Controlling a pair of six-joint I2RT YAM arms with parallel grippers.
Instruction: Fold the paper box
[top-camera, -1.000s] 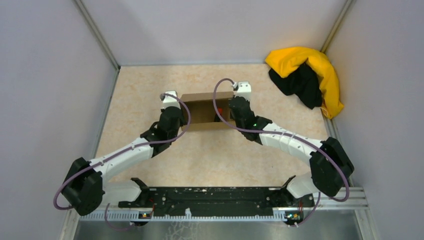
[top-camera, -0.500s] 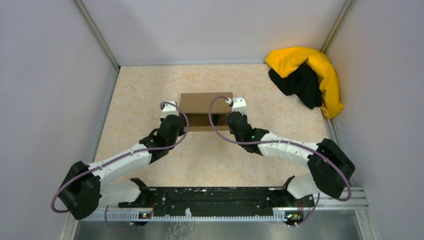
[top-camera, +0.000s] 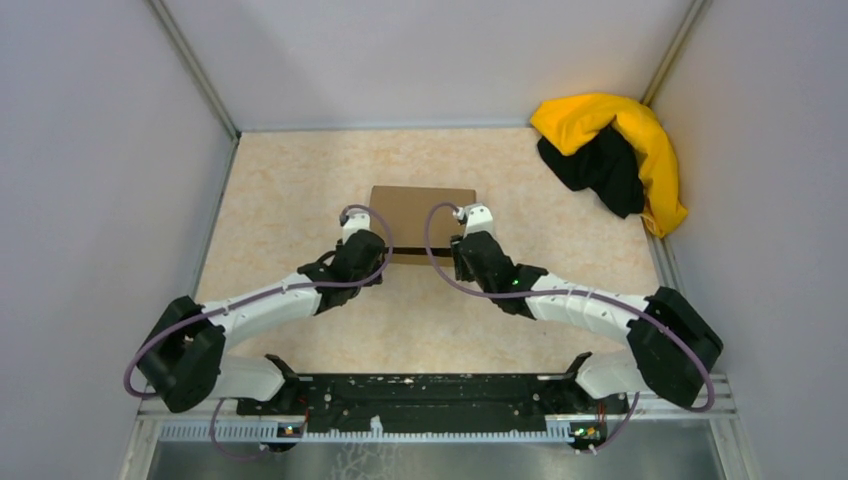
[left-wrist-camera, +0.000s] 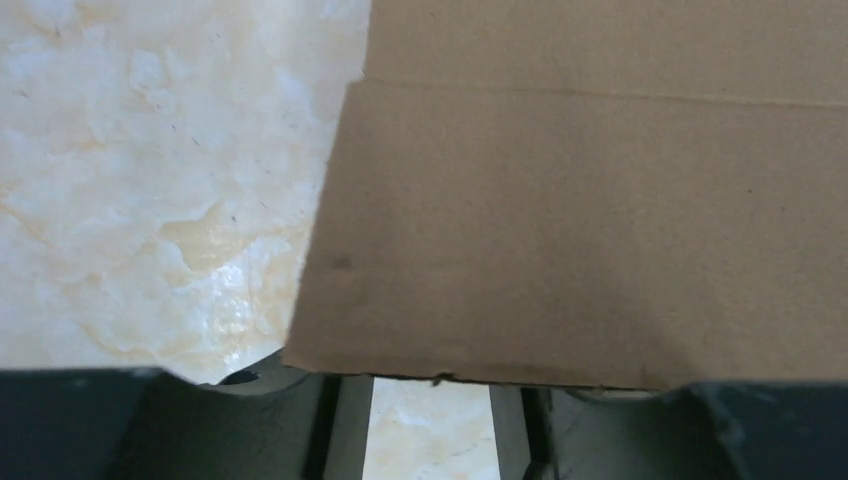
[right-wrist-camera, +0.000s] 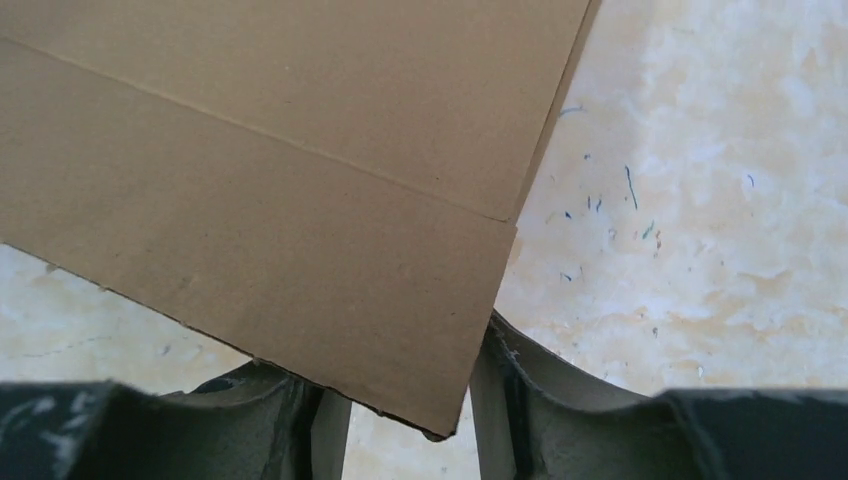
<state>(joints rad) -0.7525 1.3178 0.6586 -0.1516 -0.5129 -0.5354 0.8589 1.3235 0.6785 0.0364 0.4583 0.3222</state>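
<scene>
The paper box (top-camera: 422, 208) lies on the table as a flat brown cardboard rectangle with its lid nearly down. My left gripper (top-camera: 383, 250) is at its near left edge and my right gripper (top-camera: 456, 250) at its near right edge. In the left wrist view the box's lid panel (left-wrist-camera: 590, 230) fills most of the frame, and its edge overhangs the open left gripper (left-wrist-camera: 430, 405) with bare table in the gap. In the right wrist view a corner of the box (right-wrist-camera: 300, 230) pokes down between the fingers of the open right gripper (right-wrist-camera: 410, 435). Neither gripper pinches the cardboard.
A yellow-and-black cloth heap (top-camera: 612, 150) lies in the far right corner. Grey walls close the table on the left, back and right. The black base rail (top-camera: 440, 400) runs along the near edge.
The box's lid has come down nearly shut. Both grippers have opened and drawn back from the box's sides to its near edge.
</scene>
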